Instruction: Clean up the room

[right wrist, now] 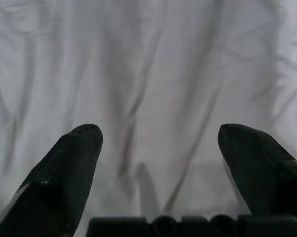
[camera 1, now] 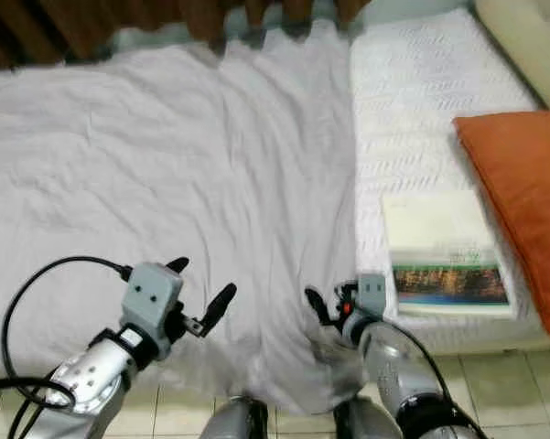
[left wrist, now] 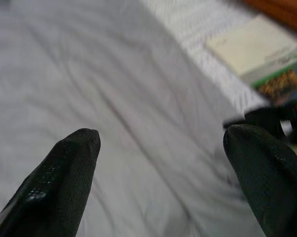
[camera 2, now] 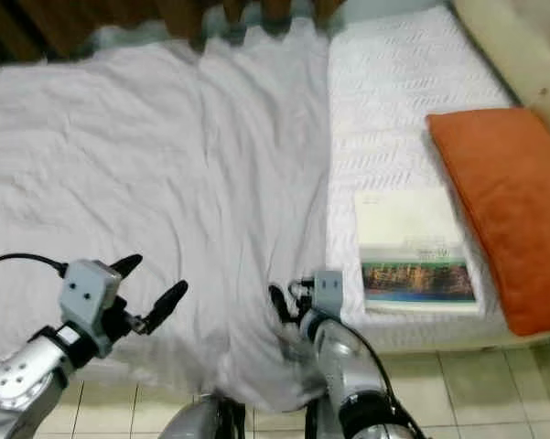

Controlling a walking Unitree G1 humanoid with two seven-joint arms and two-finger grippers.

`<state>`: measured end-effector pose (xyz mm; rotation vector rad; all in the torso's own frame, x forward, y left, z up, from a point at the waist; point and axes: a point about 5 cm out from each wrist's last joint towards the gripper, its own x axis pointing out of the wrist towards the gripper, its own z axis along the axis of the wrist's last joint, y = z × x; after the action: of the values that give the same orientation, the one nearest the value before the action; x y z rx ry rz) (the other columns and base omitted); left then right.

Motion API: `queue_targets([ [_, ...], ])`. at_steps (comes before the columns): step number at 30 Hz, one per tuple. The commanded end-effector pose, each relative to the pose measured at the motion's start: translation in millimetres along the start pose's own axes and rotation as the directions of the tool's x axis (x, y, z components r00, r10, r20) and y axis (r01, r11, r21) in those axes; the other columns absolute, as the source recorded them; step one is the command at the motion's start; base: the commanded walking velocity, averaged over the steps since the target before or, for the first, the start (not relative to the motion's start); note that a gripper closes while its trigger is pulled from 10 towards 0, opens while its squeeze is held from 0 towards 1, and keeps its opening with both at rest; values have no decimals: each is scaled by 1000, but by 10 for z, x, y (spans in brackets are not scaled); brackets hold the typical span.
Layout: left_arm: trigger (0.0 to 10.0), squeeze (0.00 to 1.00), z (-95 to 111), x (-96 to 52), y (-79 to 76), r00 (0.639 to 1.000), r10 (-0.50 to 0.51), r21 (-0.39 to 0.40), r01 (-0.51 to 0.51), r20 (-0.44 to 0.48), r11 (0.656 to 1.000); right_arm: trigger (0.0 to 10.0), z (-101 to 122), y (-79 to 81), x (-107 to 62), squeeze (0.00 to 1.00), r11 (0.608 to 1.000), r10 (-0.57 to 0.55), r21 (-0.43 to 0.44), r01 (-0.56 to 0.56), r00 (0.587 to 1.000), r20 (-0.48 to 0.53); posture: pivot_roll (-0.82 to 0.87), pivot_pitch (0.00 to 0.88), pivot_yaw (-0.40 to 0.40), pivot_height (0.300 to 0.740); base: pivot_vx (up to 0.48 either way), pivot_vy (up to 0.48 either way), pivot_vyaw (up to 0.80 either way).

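**Both grippers spread above a rumpled sheet on the bed**

No box, bin or other container can be made out, so nothing lies inside anything; everything rests loose on the bed (camera 1: 421, 101).

The landmark is the white sheet (camera 1: 165, 192), a thin, soft cloth creased with long shallow folds. It covers the greater part of the bed and its near edge droops over the bedside toward the pale tiled floor (camera 1: 494, 384). Beside the sheet, on the robot's right, the bare mattress shows a white quilted surface with a fine wavy ribbed pattern.

On that quilted strip, just beside the sheet's right edge, a book (camera 1: 447, 256) lies flat: rectangular, with a cream upper cover and a dark, colourful picture band along its nearer edge. Farther from the sheet than the book, touching or nearly touching the book's far side, lies an orange pillow (camera 1: 522, 192), plump, smooth-clothed and roughly oblong. Beyond the sheet's far edge hangs a dark brown curtain.

The left gripper (camera 1: 199, 297) hangs over the near part of the sheet, its black tapered fingers (left wrist: 64, 182) released and wide apart with nothing between them. The right gripper (camera 1: 334, 302) is at the sheet's near right edge, close to the book's corner; its wrist view shows its blunt, matte black fingers (right wrist: 64, 173) likewise spread open over wrinkled cloth, grasping nothing.
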<state>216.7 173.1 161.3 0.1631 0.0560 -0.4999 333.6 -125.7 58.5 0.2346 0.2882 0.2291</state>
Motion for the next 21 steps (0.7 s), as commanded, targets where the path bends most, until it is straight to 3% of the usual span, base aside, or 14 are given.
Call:
queue_targets([
  [1, 10000, 0, 80, -191, -29, 1000, 10, -12, -11, -25, 1000, 10000, 26, -1, 48, 0, 999, -33, 5, 33, 999, 11, 200, 641, 139, 740, 0, 0, 0],
  [4, 10000, 0, 55, -367, -118, 997, 16, -36, -19, -81, 999, 10000, 79, 6, 109, 0, 995, -68, -75, 69, 998, 16, 232, 664, 144, 740, 0, 0, 0],
  [16, 10000, 0, 71, -579, -205, 987, 16, -75, -28, -157, 997, 10000, 5, -180, 69, 0, 937, -214, -284, 204, 977, -4, 257, 655, 148, 740, 0, 0, 0],
  [20, 10000, 0, 69, -591, -241, 986, 7, -94, -23, -169, 995, 10000, -50, -271, 25, 0, 926, -257, -293, 240, 966, -20, 246, 653, 146, 740, 0, 0, 0],
  [21, 10000, 0, 69, -596, -248, 985, 5, -99, -22, -174, 995, 10000, -83, -284, 15, 0, 948, -258, -203, 246, 965, -36, 244, 646, 147, 740, 0, 0, 0],
])
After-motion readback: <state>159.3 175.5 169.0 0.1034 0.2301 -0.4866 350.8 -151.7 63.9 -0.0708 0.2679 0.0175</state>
